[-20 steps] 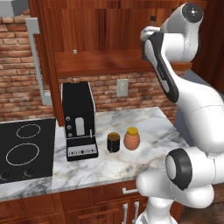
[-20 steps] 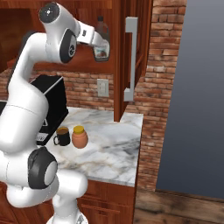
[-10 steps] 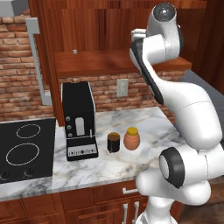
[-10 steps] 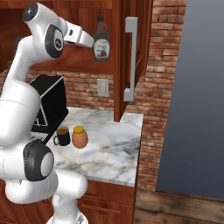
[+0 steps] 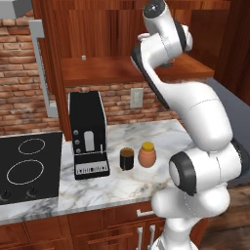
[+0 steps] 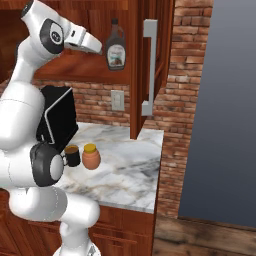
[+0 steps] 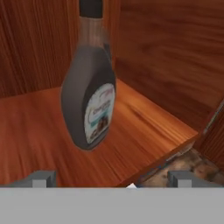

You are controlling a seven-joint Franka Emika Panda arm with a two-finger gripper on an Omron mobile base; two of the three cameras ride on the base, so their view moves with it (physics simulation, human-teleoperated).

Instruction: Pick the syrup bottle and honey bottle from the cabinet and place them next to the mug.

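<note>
Syrup bottle (image 6: 115,49) upright on the cabinet (image 5: 122,73) shelf, pale label toward the hand camera, black cap at top. Claw (image 7: 111,179) spread, fingertips (image 7: 41,178) either side and short of the bottle, nothing between them. Honey bottle (image 5: 147,155) on the marble counter (image 5: 146,183), just beside the mug (image 5: 127,158). Black coffee machine (image 5: 88,134) left of the mug. Stovetop (image 5: 27,168) at far left.
</note>
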